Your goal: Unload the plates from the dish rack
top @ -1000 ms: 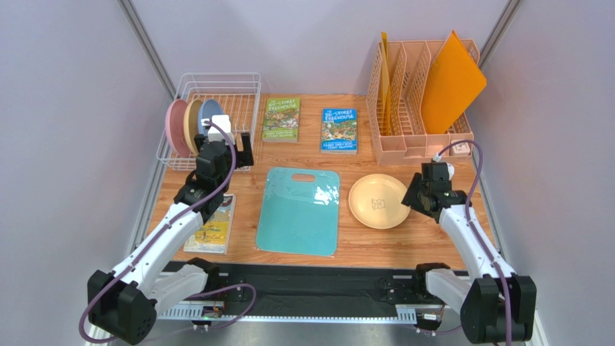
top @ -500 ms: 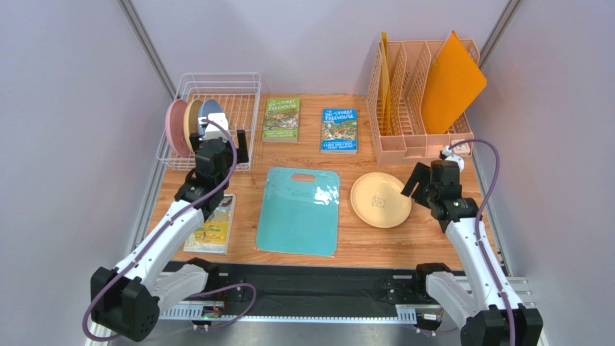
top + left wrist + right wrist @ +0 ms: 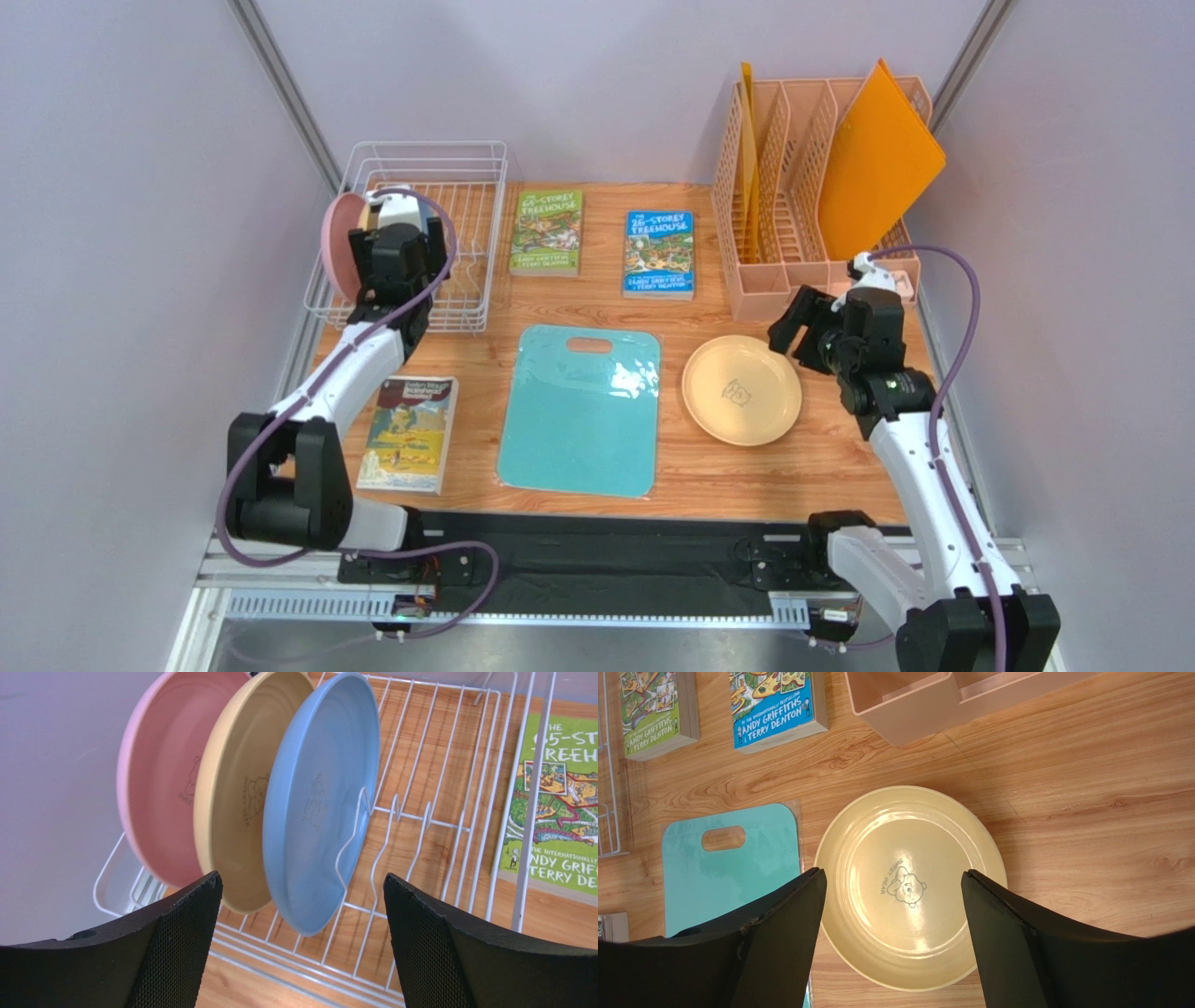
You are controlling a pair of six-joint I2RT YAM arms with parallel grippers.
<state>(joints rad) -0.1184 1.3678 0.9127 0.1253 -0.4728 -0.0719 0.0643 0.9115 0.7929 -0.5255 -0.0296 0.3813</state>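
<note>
At the dish rack (image 3: 470, 224) we hold the left gripper (image 3: 302, 885) wide before the blue plate (image 3: 316, 805); right gripper (image 3: 892, 878) wide over the yellow plate (image 3: 899, 938).

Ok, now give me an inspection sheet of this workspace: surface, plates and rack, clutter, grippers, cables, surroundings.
Surface: wooden table, no spills seen.
Job's things: pink plate, tan plate and blue plate stand on edge in the dish rack; yellow plate lies flat on the table.
Clutter: green book, blue book, third book, teal cutting board, peach organizer holding orange boards.
Grippers: left gripper open, facing the racked plates; right gripper open above the yellow plate, holding nothing.
Cables: left cable and right cable, purple, loop along the arms; no snag seen.
Surroundings: plain walls; nothing else seen.
</note>
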